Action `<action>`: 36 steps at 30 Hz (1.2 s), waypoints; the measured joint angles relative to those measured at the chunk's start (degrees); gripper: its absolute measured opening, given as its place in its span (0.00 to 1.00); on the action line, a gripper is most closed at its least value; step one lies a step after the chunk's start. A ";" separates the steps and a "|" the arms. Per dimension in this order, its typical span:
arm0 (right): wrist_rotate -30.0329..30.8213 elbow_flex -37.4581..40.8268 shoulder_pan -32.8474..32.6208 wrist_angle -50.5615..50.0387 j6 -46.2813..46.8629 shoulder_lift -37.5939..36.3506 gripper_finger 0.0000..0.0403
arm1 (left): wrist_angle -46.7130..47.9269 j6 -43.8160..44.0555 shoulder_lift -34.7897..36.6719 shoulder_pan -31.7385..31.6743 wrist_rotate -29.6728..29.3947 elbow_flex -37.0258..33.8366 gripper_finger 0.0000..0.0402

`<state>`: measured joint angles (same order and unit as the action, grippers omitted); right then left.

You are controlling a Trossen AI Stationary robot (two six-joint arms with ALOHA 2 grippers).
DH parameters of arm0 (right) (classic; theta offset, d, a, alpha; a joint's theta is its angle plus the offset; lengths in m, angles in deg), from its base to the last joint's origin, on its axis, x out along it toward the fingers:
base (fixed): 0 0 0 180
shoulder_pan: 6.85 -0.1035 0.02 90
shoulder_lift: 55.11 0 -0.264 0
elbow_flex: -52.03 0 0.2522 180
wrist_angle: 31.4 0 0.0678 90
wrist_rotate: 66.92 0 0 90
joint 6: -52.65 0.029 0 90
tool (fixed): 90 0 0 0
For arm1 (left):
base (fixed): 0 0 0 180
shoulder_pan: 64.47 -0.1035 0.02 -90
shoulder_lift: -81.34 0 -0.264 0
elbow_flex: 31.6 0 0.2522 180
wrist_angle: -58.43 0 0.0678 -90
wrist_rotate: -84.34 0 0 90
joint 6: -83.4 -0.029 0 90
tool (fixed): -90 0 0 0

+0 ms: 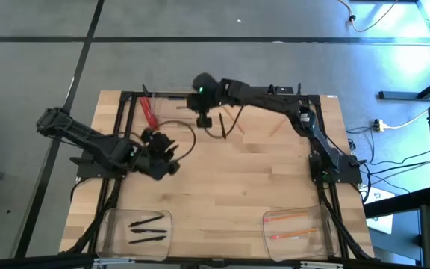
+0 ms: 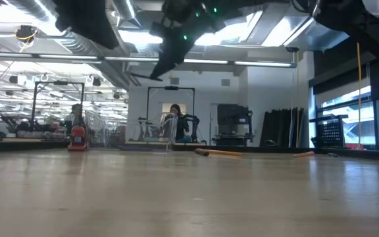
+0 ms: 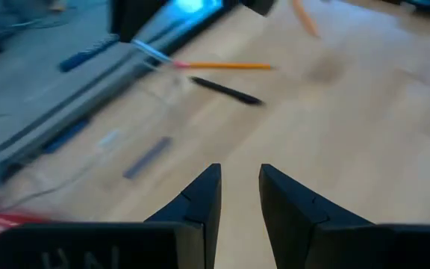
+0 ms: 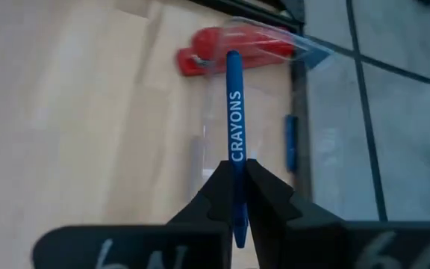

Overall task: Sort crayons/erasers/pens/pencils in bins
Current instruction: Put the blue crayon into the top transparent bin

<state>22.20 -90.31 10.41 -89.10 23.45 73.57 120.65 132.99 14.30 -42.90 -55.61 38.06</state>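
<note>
Your right hand [image 4: 237, 196] was clamped on a blue crayon [image 4: 234, 112] labelled "CRAYONS", held high over the far side of the counter [image 1: 222, 187], probably so it could be carried to the clear bin [image 4: 275, 97] below, beside a red stapler. Your left hand [image 3: 239, 187] hovered with its fingers apart and empty near a black pen [image 3: 226, 90] and an orange pencil [image 3: 226, 66]. At the near edge, one bin [image 1: 142, 228] held pens and another [image 1: 297, 226] held pencils.

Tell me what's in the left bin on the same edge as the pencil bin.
Three pens lie in that bin, nothing else. Its walls are clear, so nothing is covered. The right gripper holds a crayon far off.
</note>
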 joint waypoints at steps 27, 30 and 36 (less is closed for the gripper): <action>-11.41 21.27 8.38 27.52 -3.46 0.02 0.06 | -0.08 -0.68 0.00 -21.35 -0.31 0.00 0.21; -11.41 21.29 8.35 27.53 -3.46 0.02 0.07 | -0.08 -1.15 0.00 -21.33 -0.29 0.00 0.21; -11.43 21.29 8.31 27.51 -3.44 0.02 0.15 | -0.08 -4.11 0.00 -21.30 0.39 0.00 0.21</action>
<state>10.77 -69.01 18.72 -61.59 20.00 73.59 120.57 128.88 14.30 -64.19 -55.22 38.06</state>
